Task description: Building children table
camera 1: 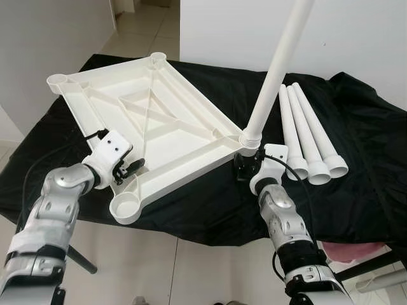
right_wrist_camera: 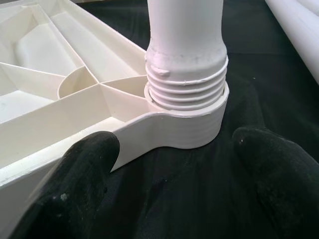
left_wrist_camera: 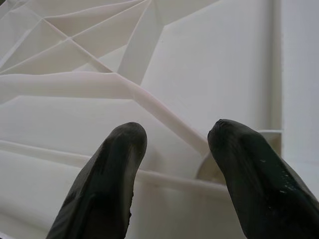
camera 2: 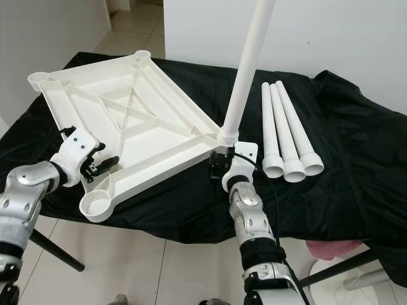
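Right wrist view: the right claw point(right_wrist_camera: 174, 174) is spread just below the leg point(right_wrist_camera: 185, 40), whose threads point(right_wrist_camera: 187, 89) sit partly exposed in the tabletop point(right_wrist_camera: 60, 114) socket. The leg could tip or cross-thread if left loose. The left claw point(left_wrist_camera: 172, 164) is spread over the tabletop's rim.

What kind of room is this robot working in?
Probably an ordinary home room used as a work spot: tiled floor, plain white walls, and a table draped in black cloth holding an upturned white plastic tabletop and loose legs.
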Available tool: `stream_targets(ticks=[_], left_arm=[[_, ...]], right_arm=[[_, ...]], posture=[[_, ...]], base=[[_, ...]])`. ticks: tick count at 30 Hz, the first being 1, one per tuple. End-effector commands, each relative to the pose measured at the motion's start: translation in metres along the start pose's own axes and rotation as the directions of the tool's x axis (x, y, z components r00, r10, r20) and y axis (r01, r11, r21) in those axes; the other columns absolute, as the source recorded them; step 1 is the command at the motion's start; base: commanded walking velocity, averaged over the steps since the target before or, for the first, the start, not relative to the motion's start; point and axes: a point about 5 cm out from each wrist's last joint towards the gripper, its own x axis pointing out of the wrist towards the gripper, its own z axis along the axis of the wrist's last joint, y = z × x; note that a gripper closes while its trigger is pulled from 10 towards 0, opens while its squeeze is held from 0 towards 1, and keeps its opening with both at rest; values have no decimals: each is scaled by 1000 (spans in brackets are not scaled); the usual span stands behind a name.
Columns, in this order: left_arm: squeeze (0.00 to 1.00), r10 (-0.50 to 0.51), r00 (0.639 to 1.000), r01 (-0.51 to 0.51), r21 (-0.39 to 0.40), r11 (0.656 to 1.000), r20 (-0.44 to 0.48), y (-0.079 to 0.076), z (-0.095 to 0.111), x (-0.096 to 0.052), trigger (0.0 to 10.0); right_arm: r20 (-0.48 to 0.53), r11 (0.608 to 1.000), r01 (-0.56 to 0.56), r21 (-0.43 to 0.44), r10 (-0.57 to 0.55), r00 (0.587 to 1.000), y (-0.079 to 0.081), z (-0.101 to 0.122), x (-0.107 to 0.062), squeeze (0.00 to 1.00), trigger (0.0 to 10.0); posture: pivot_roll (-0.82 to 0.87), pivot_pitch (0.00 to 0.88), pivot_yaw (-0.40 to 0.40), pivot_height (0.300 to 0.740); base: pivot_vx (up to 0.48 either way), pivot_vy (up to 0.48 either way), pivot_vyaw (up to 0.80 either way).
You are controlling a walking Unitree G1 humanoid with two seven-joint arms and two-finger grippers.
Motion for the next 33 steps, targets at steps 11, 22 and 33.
stream_targets(ticks=[11, 22, 33], left_arm=[[0, -32, 998, 34, 38, 999, -54, -6, -5, -22, 10000], [0, 49, 997, -48, 29, 998, -51, 6, -1, -34, 10000], [0, -56, 994, 65, 95, 993, -92, -23, -6, -29, 10000]], right_arm=[[-68, 1000, 29, -1, -29, 997, -2, -11, 8, 0, 10000], [-82, 1000, 22, -2, -22, 996, 0, -12, 14, 0, 10000], [-115, 1000, 14, -4, -14, 993, 2, -17, 20, 0, 10000]], posture=[[124, 3, -92, 740], [132, 0, -100, 740], [137, 0, -102, 740]], base=[[0, 0, 0], [0, 0, 0], [0, 0, 0]])
